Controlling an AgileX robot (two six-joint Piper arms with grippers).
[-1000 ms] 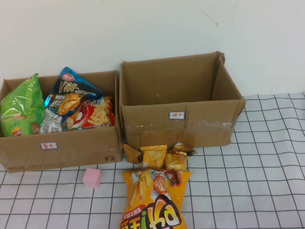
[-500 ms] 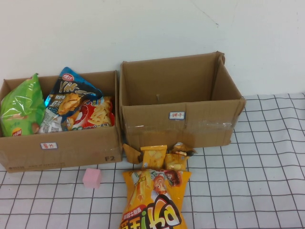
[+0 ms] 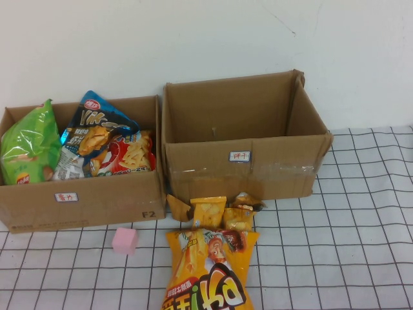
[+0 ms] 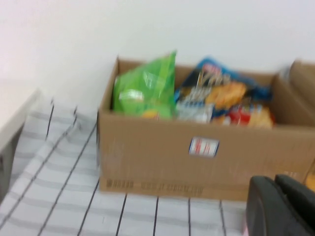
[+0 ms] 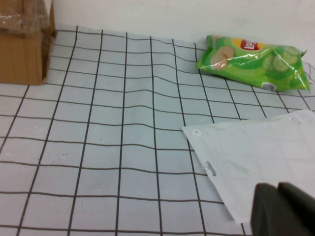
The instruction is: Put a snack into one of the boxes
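Observation:
Two open cardboard boxes stand side by side at the back. The left box [image 3: 84,200] holds a green bag [image 3: 29,145], a blue bag [image 3: 97,129] and a red bag [image 3: 129,155]. The right box [image 3: 245,165] shows no snack inside. A large orange chip bag [image 3: 206,274] lies in front, with small yellow packets [image 3: 216,210] behind it. A green Lay's bag [image 5: 253,61] lies on the table in the right wrist view. My left gripper [image 4: 276,182] is shut and empty in front of the left box [image 4: 197,147]. My right gripper [image 5: 278,189] is shut and empty above a white sheet [image 5: 261,152]. Neither arm shows in the high view.
A pink cube [image 3: 125,240] sits on the checked tablecloth in front of the left box. A corner of the right box [image 5: 22,44] shows in the right wrist view. A white wall stands behind the boxes.

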